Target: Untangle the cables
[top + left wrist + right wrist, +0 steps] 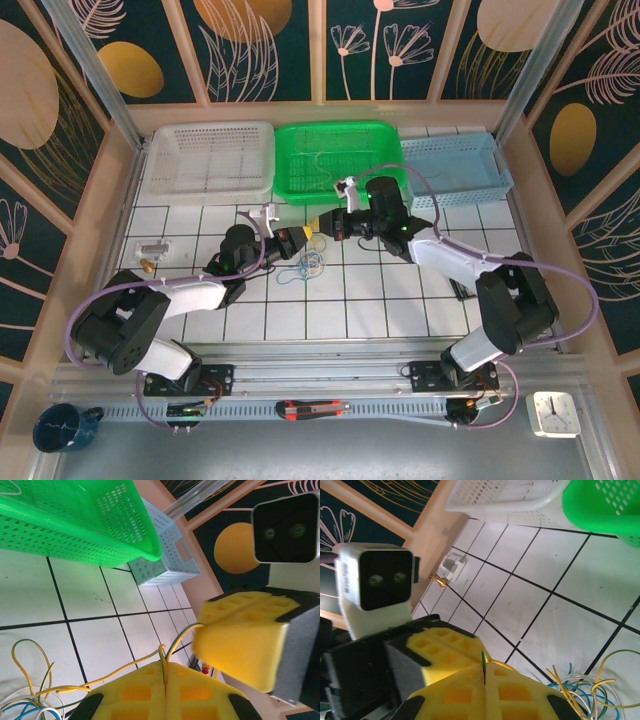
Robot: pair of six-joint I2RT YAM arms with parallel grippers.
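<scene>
left gripper [164,674]: pads pressed together, pinching a yellow strand [125,667] right at the seam.
right gripper [484,674]: pads also pressed together, with a thin yellow-green wire end poking up out of the seam. likely the same yellow strand, can't confirm.
claw to claw: tips nose to nose and almost touching, just on the near side of the green basket [340,128].
cables [305,268]: loose clump of blue, yellow and whitish loops flat on the white tiles. it sits below the meeting point and a little toward the arm bases, apart from both sets of pads.
key relation: from the left pinch one leg of the strand drops away to the clump, and a short bridge arcs over to the right claw's pad. the bridge runs roughly left-right, along the line between the claws.
nearer arm: no clear winner. the clump sits about under the meeting point, a touch to the left arm's side.
left wrist view adds: the bridge between the two pinches and the tail running down to the clump. both are too fine to see from the top.
right wrist view adds: splayed yellow ends at the clump's edge, and a small clear part [452,566] with a brass tip, well apart on the tiles.
top view adds: where the clump lies relative to both arms.
risk (judgement): very little slack between the pinches. pulling straight apart may only tension the strand rather than draw it out of the clump.
</scene>
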